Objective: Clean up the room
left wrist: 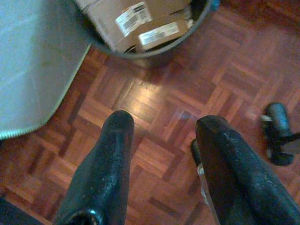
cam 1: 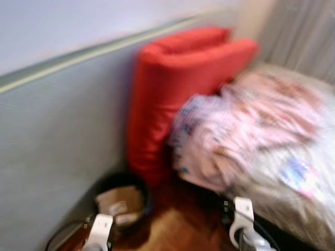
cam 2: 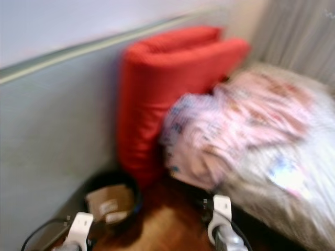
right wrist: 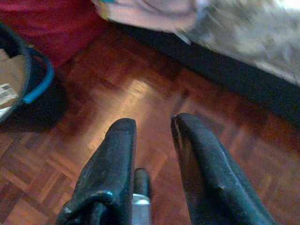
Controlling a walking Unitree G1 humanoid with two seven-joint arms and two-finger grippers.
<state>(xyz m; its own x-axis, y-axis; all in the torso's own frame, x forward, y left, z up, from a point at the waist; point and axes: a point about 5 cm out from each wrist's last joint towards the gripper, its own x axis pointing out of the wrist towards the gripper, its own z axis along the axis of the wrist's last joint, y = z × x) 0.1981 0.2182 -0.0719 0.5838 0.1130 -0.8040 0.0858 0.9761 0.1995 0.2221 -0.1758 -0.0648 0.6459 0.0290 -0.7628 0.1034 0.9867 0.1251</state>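
Two grippers hung low over the parquet floor (left wrist: 154,112), both holding nothing. Left gripper (left wrist: 164,131) had its fingers spread; the black bin (left wrist: 154,47) with cardboard boxes (left wrist: 136,18) lay ahead of it, near, not touching. Right gripper (right wrist: 152,129) had its fingers slightly parted over bare floor; the pink bedding (cam 1: 246,125) sat ahead on the bed, beside a red cushion (cam 1: 172,94). Head views were blurred.

A home bedroom: a bed (cam 1: 293,209) with rumpled bedding (cam 1: 246,130) at 3 o'clock, parquet floor (left wrist: 154,117), curtain (cam 1: 303,36) at 1 o'clock.
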